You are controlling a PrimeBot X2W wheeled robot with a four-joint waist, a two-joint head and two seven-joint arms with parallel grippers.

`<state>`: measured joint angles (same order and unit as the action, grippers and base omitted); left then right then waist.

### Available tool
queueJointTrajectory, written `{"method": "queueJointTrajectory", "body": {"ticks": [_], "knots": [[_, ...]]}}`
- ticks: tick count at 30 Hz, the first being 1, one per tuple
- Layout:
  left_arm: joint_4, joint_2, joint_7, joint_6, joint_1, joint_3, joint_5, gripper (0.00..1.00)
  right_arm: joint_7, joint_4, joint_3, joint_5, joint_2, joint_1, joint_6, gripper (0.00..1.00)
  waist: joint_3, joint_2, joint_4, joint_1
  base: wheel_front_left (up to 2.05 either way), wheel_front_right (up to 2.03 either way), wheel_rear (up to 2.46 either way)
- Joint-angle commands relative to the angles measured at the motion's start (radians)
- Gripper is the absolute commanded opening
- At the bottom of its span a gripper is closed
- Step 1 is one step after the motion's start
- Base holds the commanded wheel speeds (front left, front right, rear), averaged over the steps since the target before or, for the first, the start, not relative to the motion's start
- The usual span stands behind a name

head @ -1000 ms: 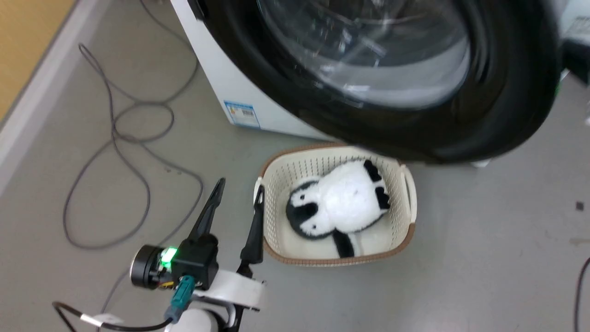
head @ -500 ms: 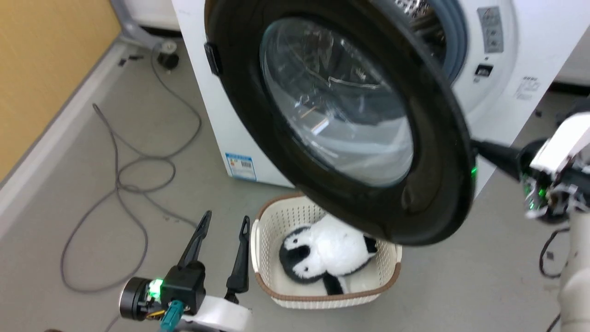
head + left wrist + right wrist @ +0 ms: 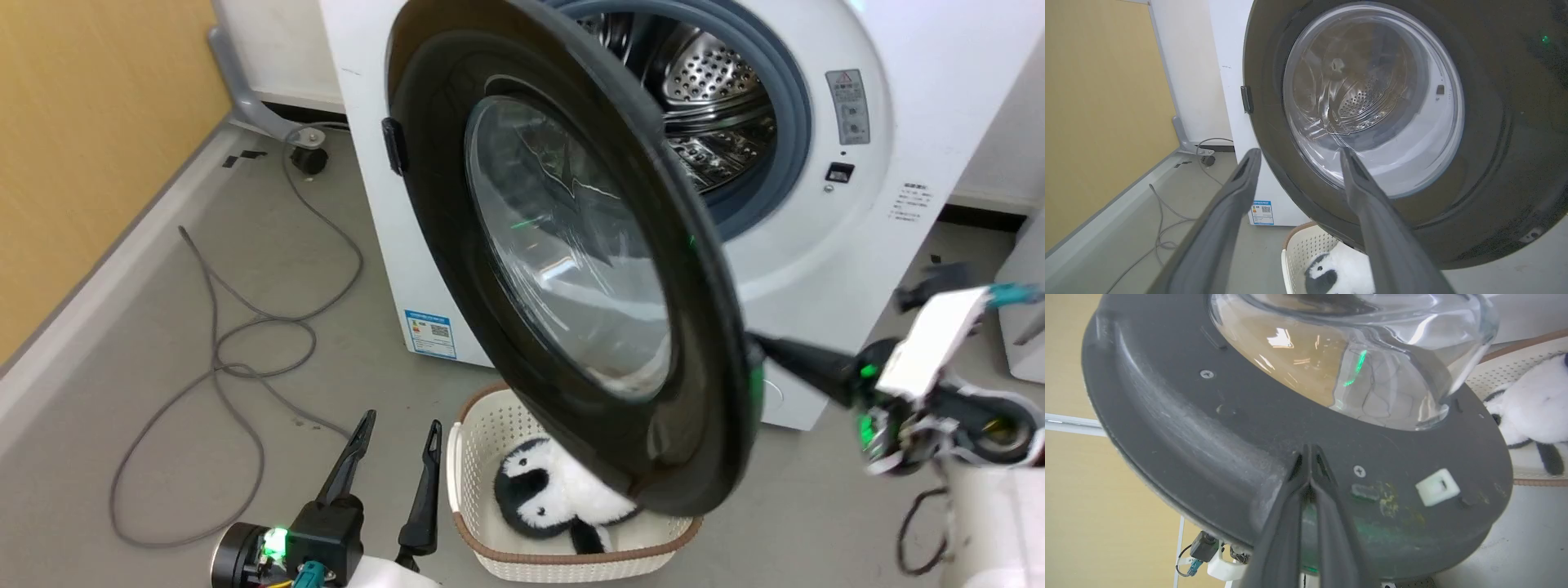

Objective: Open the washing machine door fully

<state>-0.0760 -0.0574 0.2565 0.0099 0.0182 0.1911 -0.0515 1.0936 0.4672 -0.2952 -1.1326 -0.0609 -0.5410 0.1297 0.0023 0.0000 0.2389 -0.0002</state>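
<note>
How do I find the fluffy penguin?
Look at the big white washing machine with its round black door swung out. On the floor below the door sits a cream basket with a brown rim. The penguin lies inside: the only soft, black-and-white furry thing there.

A laundry corner, seemingly a test lab rather than a home: a white washing machine [image 3: 816, 269] on bare grey floor [image 3: 122, 425], loose cables [image 3: 214, 318] by a tan wall [image 3: 82, 122], a laundry basket [image 3: 465, 457] holding a plush toy [image 3: 531, 490].
</note>
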Motion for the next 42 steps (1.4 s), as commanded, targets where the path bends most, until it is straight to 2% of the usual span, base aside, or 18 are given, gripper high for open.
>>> {"method": "queueJointTrajectory", "body": {"ticks": [1,15,24,29,35,38,42], "knots": [[-0.004,-0.006,0.005,-0.005,0.007,0.000,0.007,1.00,-0.014,-0.007,0.055,-0.048,0.010,0.042,0.001,0.00,-0.006,0.0000,0.010,0.0002,0.00,0.00,0.00],[-0.004,-0.009,0.005,-0.004,0.018,-0.004,0.015,1.00,-0.154,-0.084,0.380,-0.263,0.011,0.153,0.001,0.00,-0.014,0.0000,0.077,0.0002,0.00,0.00,0.00],[-0.006,-0.004,0.005,0.000,0.023,-0.008,-0.003,1.00,-0.223,-0.112,0.494,-0.337,0.011,0.171,0.001,0.00,-0.011,0.0000,0.110,0.0002,0.00,0.00,0.00],[-0.007,-0.001,0.005,-0.001,0.025,-0.012,-0.009,1.00,-0.250,-0.117,0.520,-0.344,0.011,0.172,0.001,0.00,-0.009,0.0000,0.102,0.0002,0.00,0.00,0.00],[-0.009,0.001,0.005,-0.001,0.021,-0.017,-0.008,1.00,-0.274,-0.132,0.493,-0.335,0.004,0.174,0.001,0.00,-0.014,0.0000,0.067,0.0002,0.00,0.00,0.00],[-0.010,0.001,0.005,-0.001,0.019,-0.020,-0.009,1.00,-0.307,-0.177,0.472,-0.307,-0.016,0.180,0.001,0.00,-0.017,0.0000,0.046,0.0002,0.00,0.00,0.00],[-0.010,0.002,0.005,-0.010,0.020,-0.029,-0.021,1.00,-0.413,-0.277,0.432,-0.229,-0.056,0.184,0.001,0.00,-0.015,0.0000,0.012,0.0002,0.00,0.00,0.00]]}}
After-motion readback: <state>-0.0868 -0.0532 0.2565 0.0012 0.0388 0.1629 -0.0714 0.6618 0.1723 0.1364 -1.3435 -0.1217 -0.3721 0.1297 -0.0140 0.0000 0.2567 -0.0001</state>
